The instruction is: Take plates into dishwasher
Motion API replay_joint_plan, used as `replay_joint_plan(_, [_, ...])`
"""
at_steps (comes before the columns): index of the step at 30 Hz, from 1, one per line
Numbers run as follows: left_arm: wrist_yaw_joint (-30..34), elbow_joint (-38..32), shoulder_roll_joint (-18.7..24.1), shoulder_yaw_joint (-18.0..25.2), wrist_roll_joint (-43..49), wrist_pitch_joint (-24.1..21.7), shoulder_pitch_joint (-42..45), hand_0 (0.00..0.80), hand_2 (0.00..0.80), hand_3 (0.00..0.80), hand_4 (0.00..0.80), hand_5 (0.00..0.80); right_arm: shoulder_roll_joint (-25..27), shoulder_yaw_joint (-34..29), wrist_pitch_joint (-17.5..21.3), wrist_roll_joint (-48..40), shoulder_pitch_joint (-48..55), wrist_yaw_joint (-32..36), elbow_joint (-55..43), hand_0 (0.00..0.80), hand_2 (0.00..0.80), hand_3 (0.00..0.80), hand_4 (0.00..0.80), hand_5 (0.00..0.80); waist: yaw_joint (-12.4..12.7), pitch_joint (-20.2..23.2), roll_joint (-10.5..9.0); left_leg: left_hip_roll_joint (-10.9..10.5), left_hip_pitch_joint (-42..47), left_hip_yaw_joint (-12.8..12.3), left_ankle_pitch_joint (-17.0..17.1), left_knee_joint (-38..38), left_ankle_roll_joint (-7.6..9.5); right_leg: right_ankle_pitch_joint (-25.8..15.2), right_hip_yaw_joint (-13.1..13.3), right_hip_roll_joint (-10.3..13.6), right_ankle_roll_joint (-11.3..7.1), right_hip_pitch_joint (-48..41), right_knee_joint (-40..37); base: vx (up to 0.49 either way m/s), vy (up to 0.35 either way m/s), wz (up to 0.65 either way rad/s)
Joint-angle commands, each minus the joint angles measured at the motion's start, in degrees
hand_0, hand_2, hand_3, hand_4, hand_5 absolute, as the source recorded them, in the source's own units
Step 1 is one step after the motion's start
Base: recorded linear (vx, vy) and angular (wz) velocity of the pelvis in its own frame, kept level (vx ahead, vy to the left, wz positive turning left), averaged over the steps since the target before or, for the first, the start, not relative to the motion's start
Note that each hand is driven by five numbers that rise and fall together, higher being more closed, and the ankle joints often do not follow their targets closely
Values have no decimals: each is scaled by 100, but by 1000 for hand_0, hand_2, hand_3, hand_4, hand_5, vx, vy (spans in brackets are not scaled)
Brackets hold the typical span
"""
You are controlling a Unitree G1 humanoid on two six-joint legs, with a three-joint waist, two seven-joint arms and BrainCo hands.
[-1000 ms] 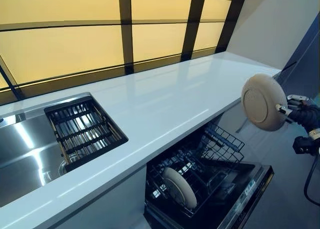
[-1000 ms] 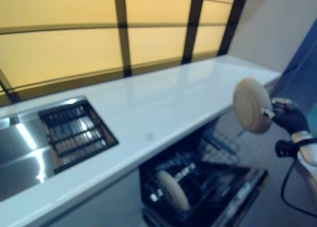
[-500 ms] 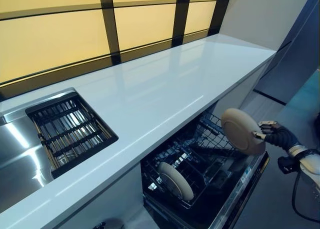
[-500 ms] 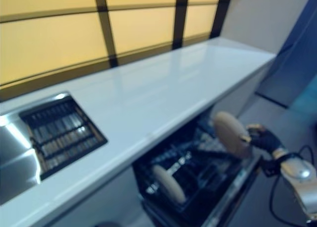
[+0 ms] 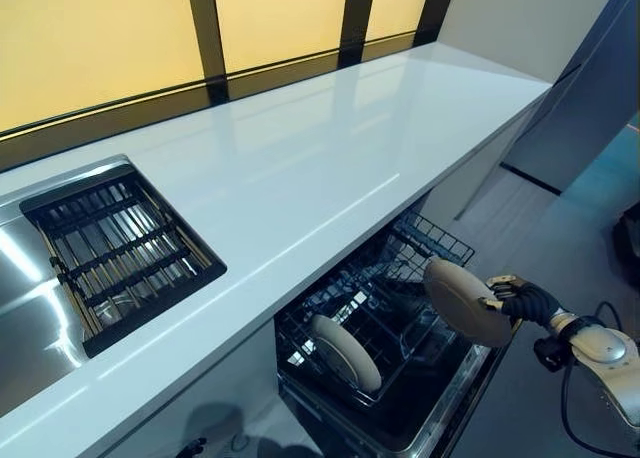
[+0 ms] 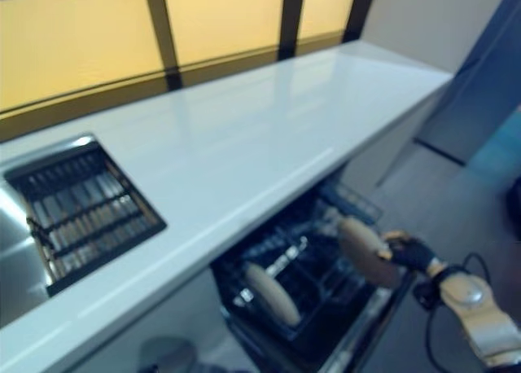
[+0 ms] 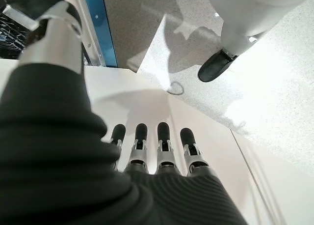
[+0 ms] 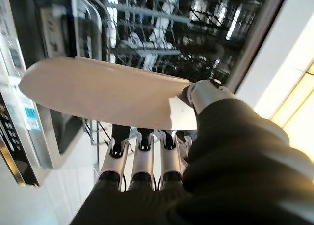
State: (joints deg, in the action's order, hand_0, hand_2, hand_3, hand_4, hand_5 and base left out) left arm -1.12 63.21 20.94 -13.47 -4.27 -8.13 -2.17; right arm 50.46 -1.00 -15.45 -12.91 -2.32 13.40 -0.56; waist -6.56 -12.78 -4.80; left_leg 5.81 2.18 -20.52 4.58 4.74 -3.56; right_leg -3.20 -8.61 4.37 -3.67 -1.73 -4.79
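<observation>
Right hand (image 5: 524,300) pinches a beige plate (image 5: 465,301) by its rim, thumb on one face and fingers (image 8: 142,158) along the other, as the right wrist view shows. Plate hangs on edge, tilted, above the open dishwasher (image 5: 385,378), over the outer end of the lower rack (image 5: 410,278), not yet touching any wire.

Largest to smallest:
- White table (image 5: 300,168) runs over the dishwasher; a steel sink (image 5: 25,308) with a slatted drainer insert (image 5: 115,253) sits at its left end, well apart from the work.
- Dishwasher door is down, rack pulled out under the table edge.
- A second beige plate (image 5: 345,353) stands upright in the rack tines, nearer the robot's left than the held one.
- Left hand (image 7: 157,146) shows clearly only in its own wrist view, fingers straight and together, holding nothing, hanging near the floor.

Handling judgement: plate looks rigid, smooth and glazed, probably ceramic, so moderately heavy for a rim pinch, slippery, and prone to chip on the wire. A one-sided rim hold leaves most of the weight out beyond the fingers, so it could swing. Best hold is the rim as now, with the opposite edge free to enter a slot between tines.
</observation>
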Motion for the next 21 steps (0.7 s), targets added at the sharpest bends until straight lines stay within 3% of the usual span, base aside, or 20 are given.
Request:
replay_joint_plan(1, [28,-17,127,-18,-63,-79,-323,0,0,0,0,0,-17,129,162,172,-551,-111,69,800,800,800,800,800,179,43,-24,341,-423,449,239,-118,-196,226,-21,-154,-144,87,499,0,0,0])
replay_joint_plan(21, [172,-214,84,-344,147,151,-633,0,0,0,0,0,-111,1056,-107,1379,-1990,-334,774,800,800,800,800,800,370,-65,84,302,-465,606,237,-131,-231,211,-132,-105,-126,102,457,0,0,0])
